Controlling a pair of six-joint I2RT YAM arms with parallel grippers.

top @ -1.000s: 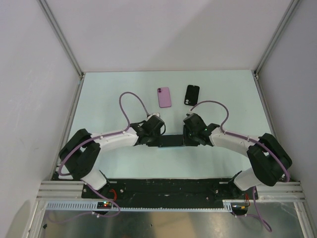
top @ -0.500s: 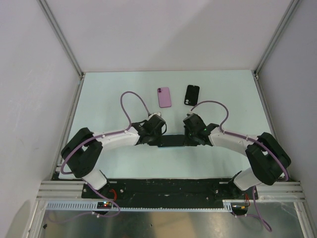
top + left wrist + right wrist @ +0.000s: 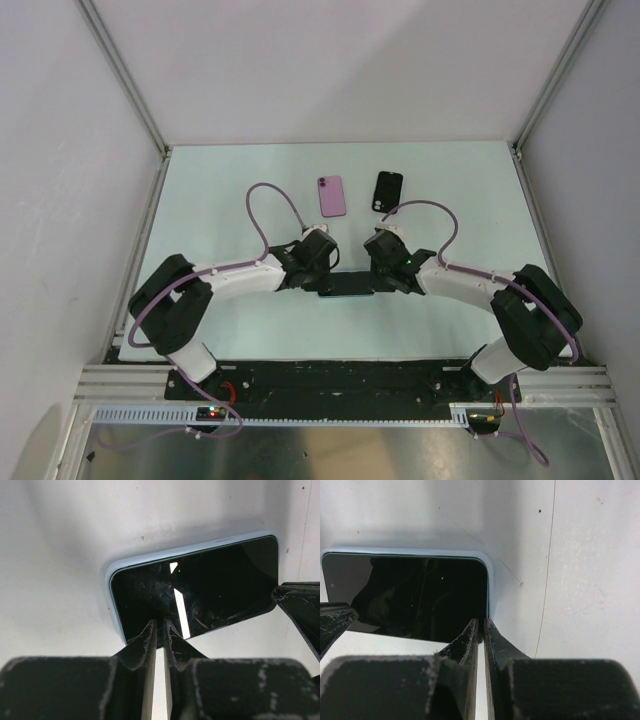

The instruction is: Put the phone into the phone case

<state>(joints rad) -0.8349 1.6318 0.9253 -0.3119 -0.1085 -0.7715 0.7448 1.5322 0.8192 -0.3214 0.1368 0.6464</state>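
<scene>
A phone (image 3: 347, 286) with a dark screen and a light-blue case rim lies flat on the table between my two grippers. It shows in the left wrist view (image 3: 200, 587) and the right wrist view (image 3: 415, 592). My left gripper (image 3: 324, 281) (image 3: 160, 626) is shut, its tips resting on the near edge of the screen by the phone's left end. My right gripper (image 3: 373, 281) (image 3: 481, 623) is shut, its tips at the phone's right near corner. Neither gripper holds anything.
A pink phone-shaped item (image 3: 332, 196) and a black one (image 3: 388, 190) lie face down at the back of the table, side by side. White walls and metal rails enclose the table.
Both wrists have crept slightly forward and inward over the phone's ends. The phone has barely moved. Both grippers have closed.
</scene>
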